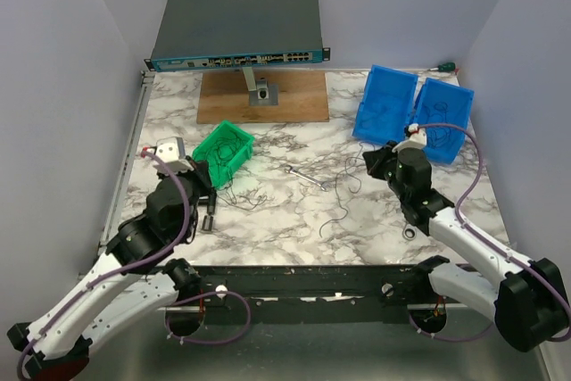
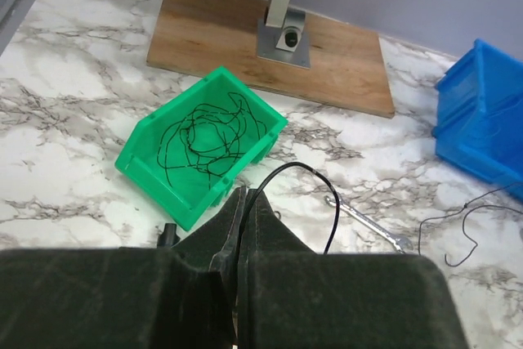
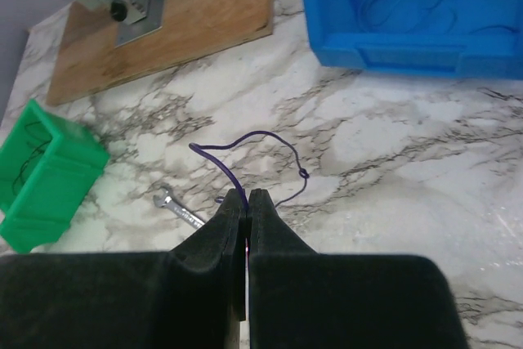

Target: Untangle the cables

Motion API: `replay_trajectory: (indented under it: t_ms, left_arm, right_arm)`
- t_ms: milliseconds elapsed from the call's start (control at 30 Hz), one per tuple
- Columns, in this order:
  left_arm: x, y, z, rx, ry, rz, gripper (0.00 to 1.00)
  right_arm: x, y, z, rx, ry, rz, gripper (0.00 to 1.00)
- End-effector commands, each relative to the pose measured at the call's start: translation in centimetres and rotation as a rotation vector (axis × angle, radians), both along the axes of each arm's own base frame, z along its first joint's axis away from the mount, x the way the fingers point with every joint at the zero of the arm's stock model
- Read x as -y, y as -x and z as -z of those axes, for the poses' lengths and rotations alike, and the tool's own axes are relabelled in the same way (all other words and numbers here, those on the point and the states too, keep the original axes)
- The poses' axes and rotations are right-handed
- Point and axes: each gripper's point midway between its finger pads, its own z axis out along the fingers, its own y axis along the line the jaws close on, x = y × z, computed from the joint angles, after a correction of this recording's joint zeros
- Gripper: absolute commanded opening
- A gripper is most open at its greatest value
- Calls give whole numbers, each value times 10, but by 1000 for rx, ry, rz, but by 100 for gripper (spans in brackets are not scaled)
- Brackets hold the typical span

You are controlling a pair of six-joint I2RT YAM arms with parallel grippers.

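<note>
My left gripper (image 2: 244, 195) is shut on a thin black cable (image 2: 304, 171) that arcs up from the fingertips and drops down to the right. It sits just in front of a green bin (image 2: 147, 149) that holds a scribble of black cables (image 2: 208, 136). My right gripper (image 3: 248, 195) is shut on a thin dark-purple cable (image 3: 245, 138) that loops forward and has a small knot (image 3: 303, 173). In the top view the left gripper (image 1: 207, 186) is beside the green bin (image 1: 239, 160), the right gripper (image 1: 368, 160) is near the blue bins, and loose cables (image 1: 343, 189) lie between them.
A silver wrench (image 1: 303, 173) lies mid-table. Two blue bins (image 1: 388, 104) holding thin wires stand at the back right. A wooden board with a metal post (image 1: 263, 95) and a network switch (image 1: 236, 28) are at the back. A small black part (image 1: 208, 219) lies near the left arm.
</note>
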Motion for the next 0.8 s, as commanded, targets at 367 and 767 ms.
replay_trajectory:
  t_ms: [367, 767]
  left_arm:
    - [-27, -102, -56, 21, -23, -241, 0]
    - [-50, -166, 5, -143, -66, -372, 0]
  right_arm:
    - [-42, 20, -1, -81, -9, -279, 1]
    - [-45, 17, 2, -111, -4, -283, 1]
